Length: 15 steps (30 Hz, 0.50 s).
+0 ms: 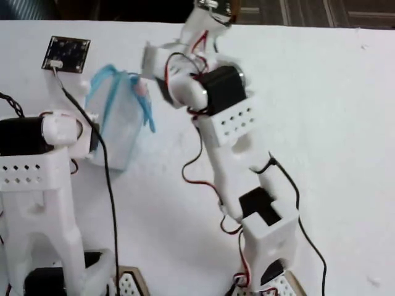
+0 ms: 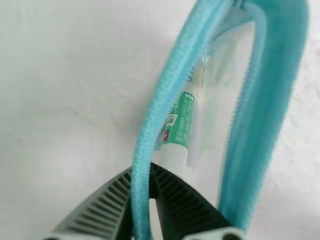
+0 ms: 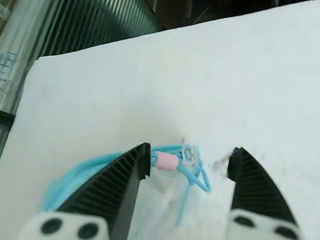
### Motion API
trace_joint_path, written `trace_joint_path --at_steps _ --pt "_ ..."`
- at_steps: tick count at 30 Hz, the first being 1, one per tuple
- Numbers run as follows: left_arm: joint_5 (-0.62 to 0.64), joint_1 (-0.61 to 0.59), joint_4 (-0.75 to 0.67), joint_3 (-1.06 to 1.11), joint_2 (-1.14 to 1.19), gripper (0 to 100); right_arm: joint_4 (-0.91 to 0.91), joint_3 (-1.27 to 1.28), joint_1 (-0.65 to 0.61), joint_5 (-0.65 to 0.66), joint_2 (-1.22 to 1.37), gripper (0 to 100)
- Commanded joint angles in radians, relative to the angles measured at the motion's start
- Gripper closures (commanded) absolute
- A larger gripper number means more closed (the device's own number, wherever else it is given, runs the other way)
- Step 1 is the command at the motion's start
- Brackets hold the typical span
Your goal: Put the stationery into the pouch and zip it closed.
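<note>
Turquoise-zippered clear plastic pouch pinched by left jaws as anchor, right jaws spread astride small pink zipper pull, likely for closing.

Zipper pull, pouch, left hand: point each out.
zipper pull [image 3: 165, 161]: right wrist view, on its pink bead.
pouch [image 1: 118, 134]: high view, on its clear side.
left hand [image 2: 141, 174]: left wrist view, between its fingertips, on the zip edge.

Bright even light, faint shadows (table glares)

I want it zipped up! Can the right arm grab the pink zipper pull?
Probably yes: the right gripper has open fingers either side of the pink zipper pull, nothing blocking.
</note>
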Motion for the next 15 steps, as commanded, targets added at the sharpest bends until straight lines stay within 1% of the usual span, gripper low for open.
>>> trace_joint_path --at_steps 1,3,5,7,9,13,15 --pt "0.000 -0.007 -0.003 -0.006 0.002 98 0.087 0.017 -0.002 0.172 -0.012 75.1" --pt "-0.002 -0.004 -0.003 -0.006 0.002 98 0.130 0.034 -0.013 0.354 0.008 75.1" --pt "-0.002 -0.004 -0.003 -0.006 0.002 98 0.136 0.044 -0.015 0.543 0.036 75.1" --pt "0.000 -0.004 -0.003 -0.006 0.002 98 0.140 0.048 -0.019 0.683 0.061 75.1" --pt "0.002 -0.004 -0.003 -0.006 0.002 98 0.142 0.044 -0.045 0.741 0.070 75.1" --pt "0.002 -0.004 -0.003 -0.006 0.002 98 0.139 0.028 -0.131 0.756 0.053 75.1" --pt "0.002 -0.005 -0.002 -0.006 0.002 98 0.134 0.031 -0.163 0.793 0.058 75.1"
